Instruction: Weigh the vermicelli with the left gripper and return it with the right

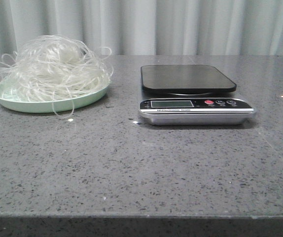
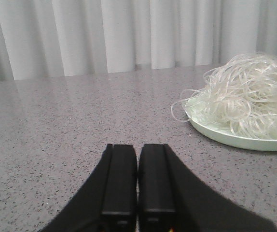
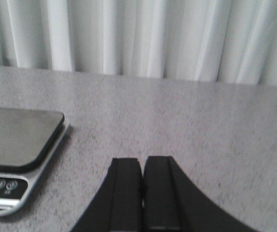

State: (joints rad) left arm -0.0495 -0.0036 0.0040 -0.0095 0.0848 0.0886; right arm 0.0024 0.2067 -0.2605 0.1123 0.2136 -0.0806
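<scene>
The vermicelli (image 1: 53, 69), a big loose tangle of thin whitish translucent strands, lies heaped on a pale green plate (image 1: 18, 102) at the far left of the table. It also shows in the left wrist view (image 2: 247, 94) on the plate (image 2: 244, 140). A digital scale (image 1: 193, 94) with a bare black platform stands to the right of the plate; it also shows in the right wrist view (image 3: 18, 145). My left gripper (image 2: 138, 147) is shut and empty, low over the table, apart from the plate. My right gripper (image 3: 142, 160) is shut and empty beside the scale. Neither gripper shows in the front view.
A grey speckled stone table (image 1: 141, 163) carries everything, its front edge near the bottom of the front view. A pale curtain (image 1: 181, 24) hangs behind the table. A small white crumb (image 1: 70, 119) lies in front of the plate.
</scene>
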